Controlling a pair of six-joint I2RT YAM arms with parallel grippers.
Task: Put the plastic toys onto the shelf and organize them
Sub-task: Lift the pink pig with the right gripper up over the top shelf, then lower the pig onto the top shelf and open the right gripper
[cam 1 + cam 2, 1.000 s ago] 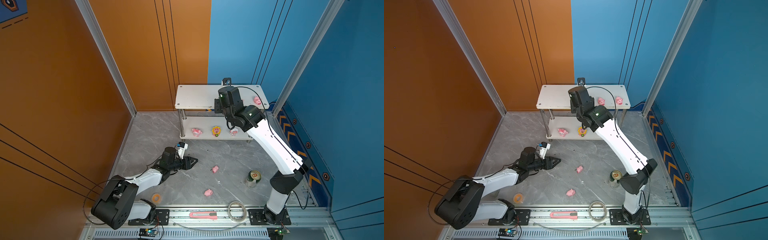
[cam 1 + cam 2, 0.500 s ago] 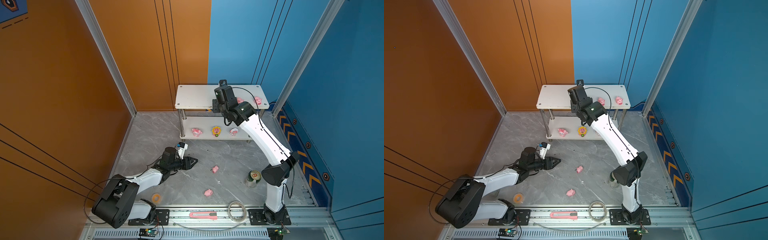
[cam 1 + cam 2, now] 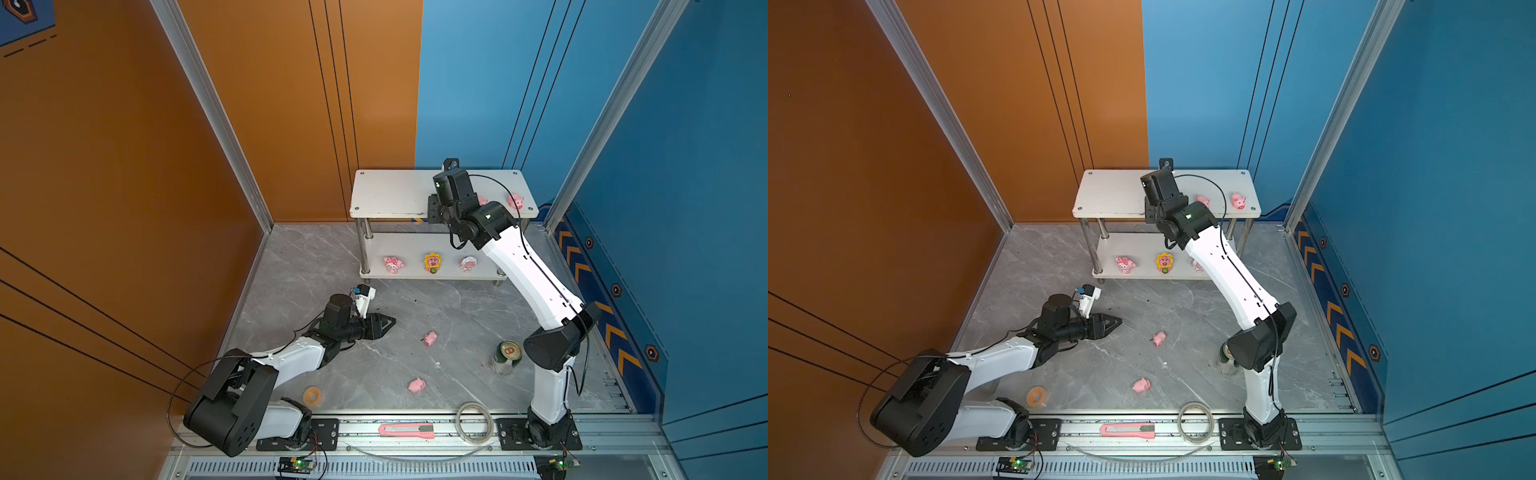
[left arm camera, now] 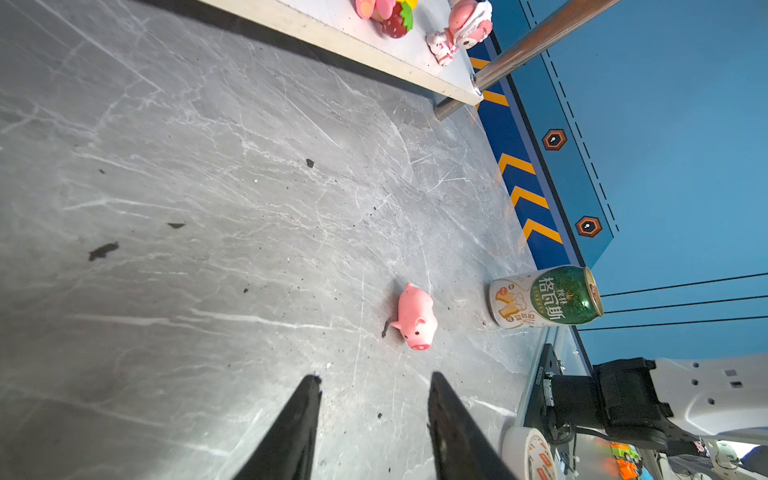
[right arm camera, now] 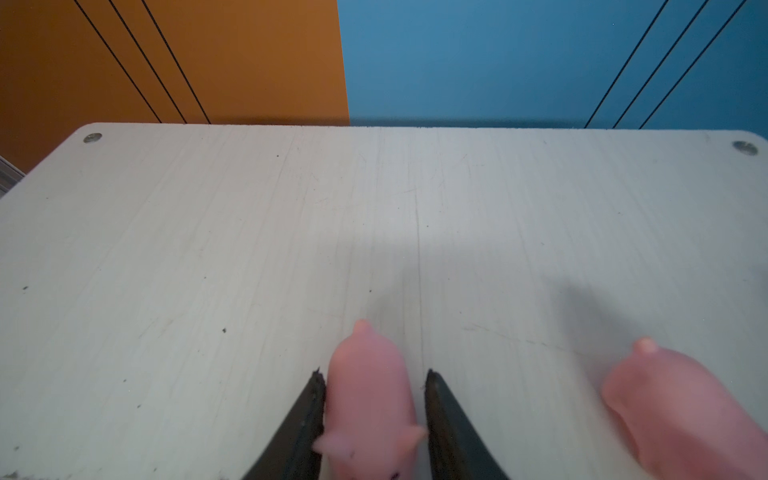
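The shelf (image 3: 395,195) is a white two-tier rack at the back. My right gripper (image 5: 374,374) reaches over its top tier and is open. A small pink pig (image 5: 370,395) lies on the board between the fingers, with a gap on one side. A second pig (image 5: 681,407) lies beside it, and another pig (image 3: 516,200) sits near the top tier's right end. Three figurines stand on the lower tier: pink-white (image 3: 392,264), sunflower-faced (image 3: 433,262) and white-pink (image 3: 468,263). Two pigs (image 3: 430,338) (image 3: 416,385) lie on the floor. My left gripper (image 4: 374,376) hovers open and empty just short of the nearer pig (image 4: 415,318).
A green can (image 3: 506,356) stands on the floor by the right arm's elbow. A pink utility knife (image 3: 406,430) and a clear tape roll (image 3: 474,417) lie on the front rail. A small orange tape roll (image 3: 312,395) lies near the left arm's base.
The right gripper's jaws have spread apart and let go of the pig on the top tier. The right arm's elbow has shifted. The left arm has not moved.
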